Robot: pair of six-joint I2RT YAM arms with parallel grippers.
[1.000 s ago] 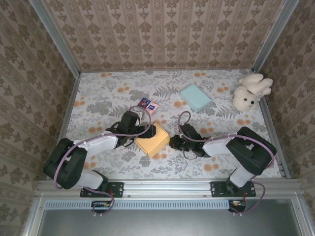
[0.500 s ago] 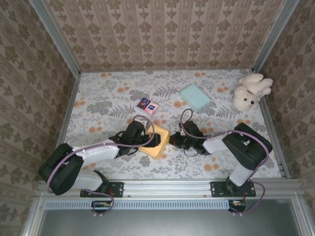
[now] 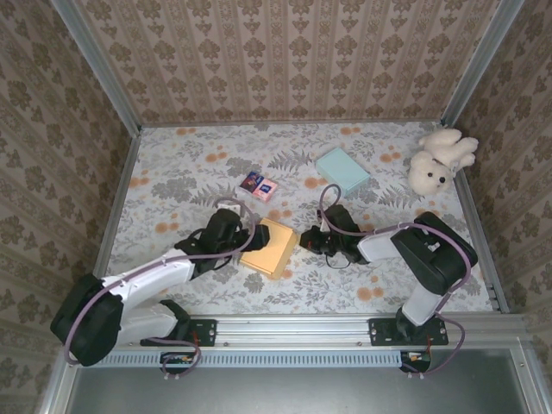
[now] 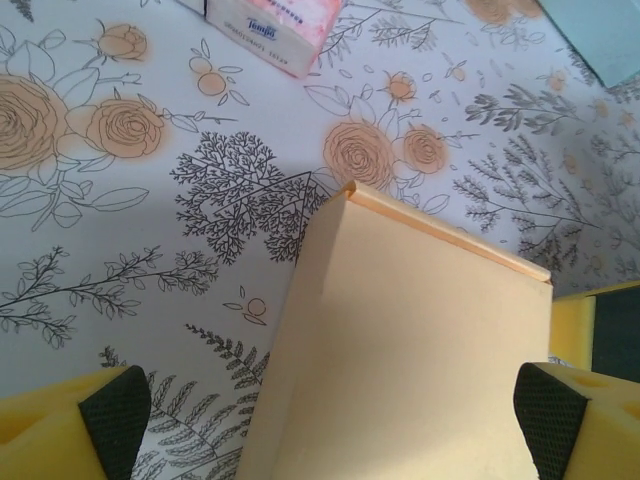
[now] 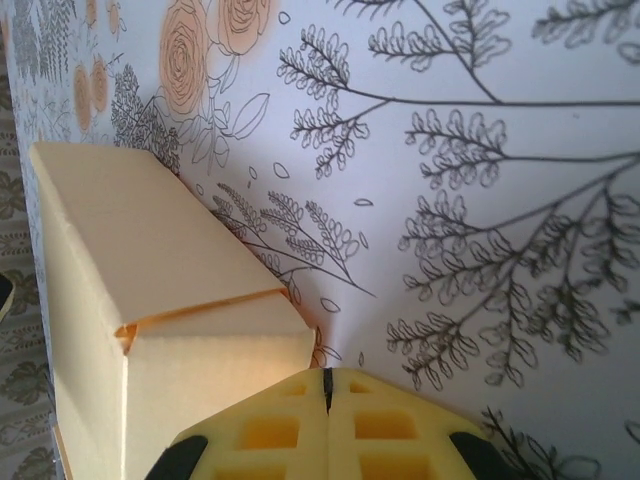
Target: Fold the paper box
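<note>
Orange box (image 3: 270,247) now lies closed, lid flat vs a sec ago. Left claw (image 4: 332,415) wide, empty; right claw (image 5: 326,388) pinched shut against its end. Fold prob. nearly done.

Stretched low and inward, the left gripper (image 3: 243,242) gapes wide; the right gripper (image 5: 327,390), facing it, is pressed fully closed.

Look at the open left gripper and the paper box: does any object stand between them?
Nothing visible does. The left gripper hangs open over the paper box, a finger on each side. The tissue packet lies beyond the box, and the shut right gripper sits at one end.
</note>
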